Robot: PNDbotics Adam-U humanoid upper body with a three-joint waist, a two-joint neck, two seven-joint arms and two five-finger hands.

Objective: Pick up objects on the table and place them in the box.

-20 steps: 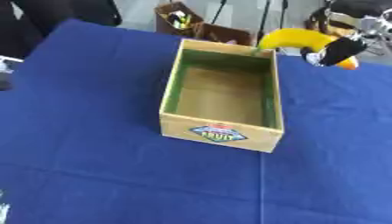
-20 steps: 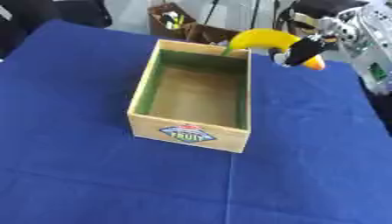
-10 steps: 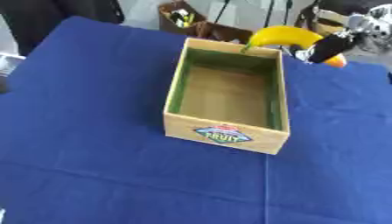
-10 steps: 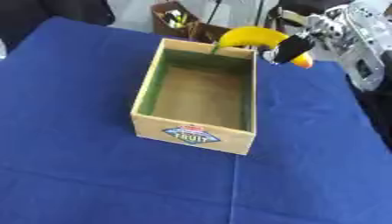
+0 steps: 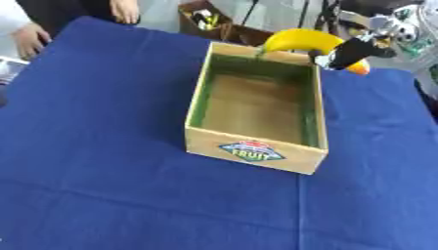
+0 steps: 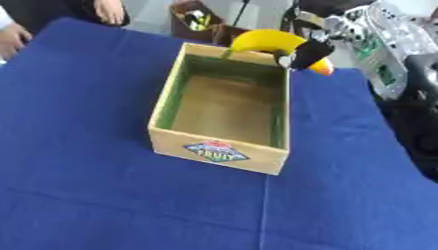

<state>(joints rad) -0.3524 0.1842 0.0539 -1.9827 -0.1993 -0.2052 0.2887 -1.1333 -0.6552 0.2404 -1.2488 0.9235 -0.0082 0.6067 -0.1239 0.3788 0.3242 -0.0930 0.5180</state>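
The banana is bright yellow, smooth and clearly curved, with a darker greenish stem end. Its long axis runs roughly across the view, arching upward in the middle: the stem end points down and to the left, toward the far wall of the box, while the other end disappears into the right hand. An orange patch shows just below and to the right of the fingers; whether it belongs to the banana or to another thing cannot be told.

The right hand comes in from the upper right, its black fingers curled round the banana's right end, holding it clear of the table. From the hand, the banana stretches leftward, above the box's far right corner. The box lies below and to the left of the hand: a light wooden crate with green inner walls, a bare brown floor, and a label reading "FRUIT" on its near wall. It stands on the blue cloth.

The left hand is not visible.
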